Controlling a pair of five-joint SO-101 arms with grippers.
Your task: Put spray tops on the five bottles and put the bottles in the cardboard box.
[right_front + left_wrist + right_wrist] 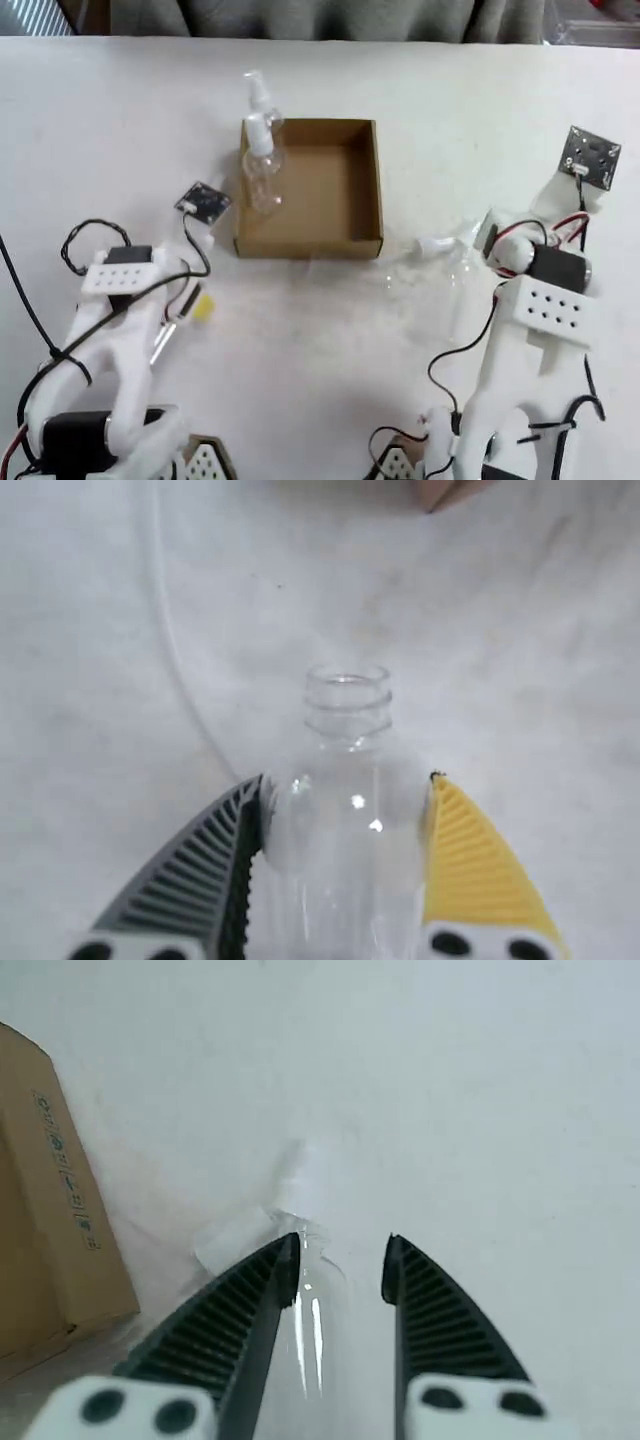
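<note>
presently, task state, itemised:

- left gripper [345, 782]: closed on a clear bottle [346, 730]. the body is held between the grey finger [200, 870] and the yellow finger [470, 860]. the threaded neck projects ahead of the fingertips and is uncapped. no spray top is fitted.
- thin tube [165, 630]: laid on the table [120, 120], ahead of the left gripper and off to the grey finger's side. it is judged to belong to a spray top, though this is not certain.
- right gripper [340, 1245]: a clear piece [310, 1305] is seen at its tip. what it is cannot be told, nor whether it is gripped or only straddled. the cardboard box [310, 245] stands off to one side, slightly ahead.
- capped bottles, two: first capped bottle [265, 170] and second capped bottle [258, 95], both with spray tops on. they are set against the box wall nearest the left arm and are judged to be inside.

done, by estimate: two of five capped and boxed.
left, by estimate: the held bottle is to be capped and boxed, then two more. those two are not clearly made out.
</note>
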